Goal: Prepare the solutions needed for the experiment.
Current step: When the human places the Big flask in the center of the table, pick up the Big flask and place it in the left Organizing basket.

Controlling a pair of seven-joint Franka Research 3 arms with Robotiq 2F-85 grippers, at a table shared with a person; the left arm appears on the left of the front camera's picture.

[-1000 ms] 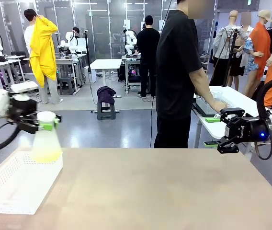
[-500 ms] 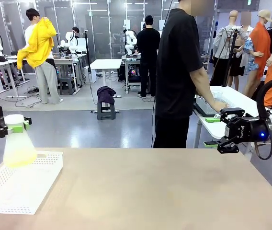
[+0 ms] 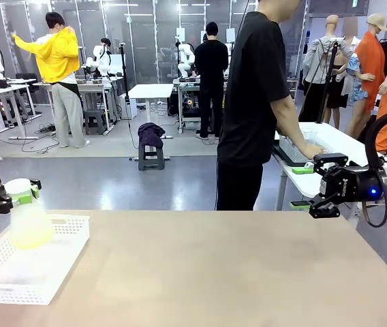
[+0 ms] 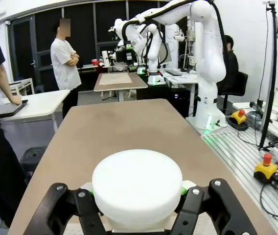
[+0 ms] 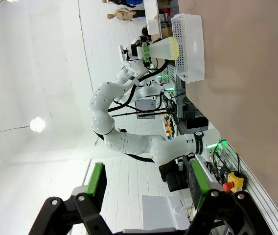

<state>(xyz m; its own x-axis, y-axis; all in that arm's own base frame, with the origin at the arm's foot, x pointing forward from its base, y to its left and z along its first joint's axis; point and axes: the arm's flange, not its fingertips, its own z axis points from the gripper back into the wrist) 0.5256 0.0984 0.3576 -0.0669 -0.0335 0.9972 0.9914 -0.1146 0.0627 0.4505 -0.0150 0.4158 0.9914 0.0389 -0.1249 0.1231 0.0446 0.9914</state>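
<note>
A frosted conical flask [image 3: 28, 221] with a white cap [image 4: 137, 182] hangs over the white perforated basket [image 3: 57, 262] at the table's left edge. My left gripper [image 3: 20, 193] is shut on its neck, just under the cap, with a black finger [image 4: 60, 208] on either side. The solution [image 3: 30, 236] is a pale yellow layer in the flask's bottom. The flask [image 5: 162, 49] and basket [image 5: 190, 46] also show far off in the right wrist view. My right gripper [image 3: 307, 187] hovers at the table's far right edge, open, with nothing between its green-padded fingers [image 5: 98, 180].
The tan tabletop [image 3: 234, 272] stretches bare between the basket and the right arm. A person in black [image 3: 251, 102] stands beyond the far edge, a hand resting on a white side table [image 3: 330, 146] to the right.
My left gripper has carried the flask leftward and down, from the basket's right corner to above its left part. The right arm has stayed still.
</note>
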